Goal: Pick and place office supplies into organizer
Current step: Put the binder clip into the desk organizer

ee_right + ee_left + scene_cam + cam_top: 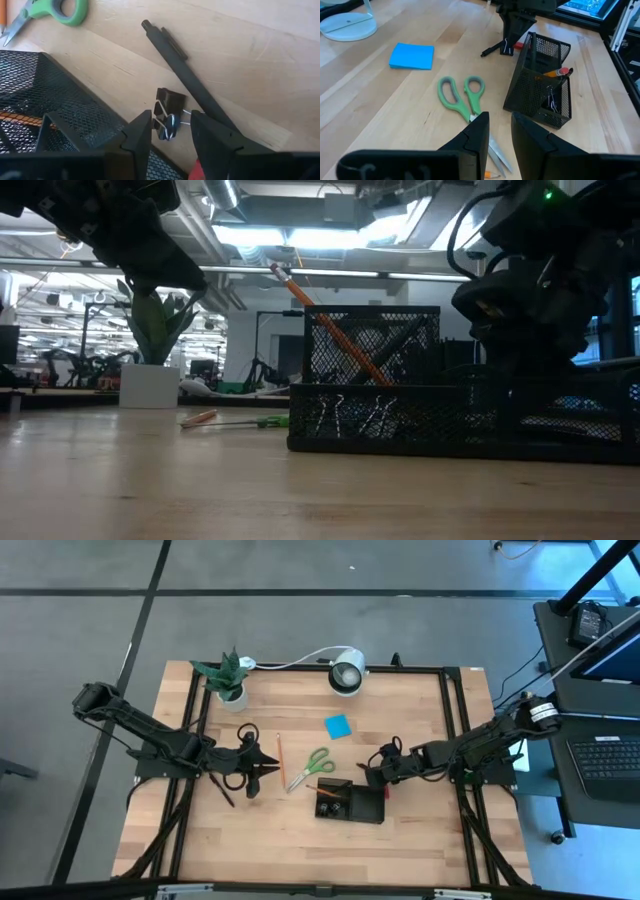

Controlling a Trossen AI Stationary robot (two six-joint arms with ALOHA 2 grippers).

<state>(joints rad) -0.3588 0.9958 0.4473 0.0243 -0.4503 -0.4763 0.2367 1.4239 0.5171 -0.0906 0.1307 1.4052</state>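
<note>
Wooden counter [300, 840] seen from above. Left gripper [268, 766] near pencil [280, 758], left of green scissors [309, 769]. Right gripper [371, 776] just beside black organizer [350, 804], at its right end. Blue sticky pad [337, 726] above scissors. Potted plant [227, 678] and white lamp [347, 673] at far edge.

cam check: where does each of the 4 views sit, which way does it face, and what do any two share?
High: overhead, straight down; both arms, left claw, right claw.
Low: table height, level across; organizer, arms overhead.
Left wrist: on the left arm, facing scissors and sticky pad; own fingers.
Right wrist: on the right arm, facing a binder clip and pen; own fingers.
Shared: organizer shows in all four.
</note>
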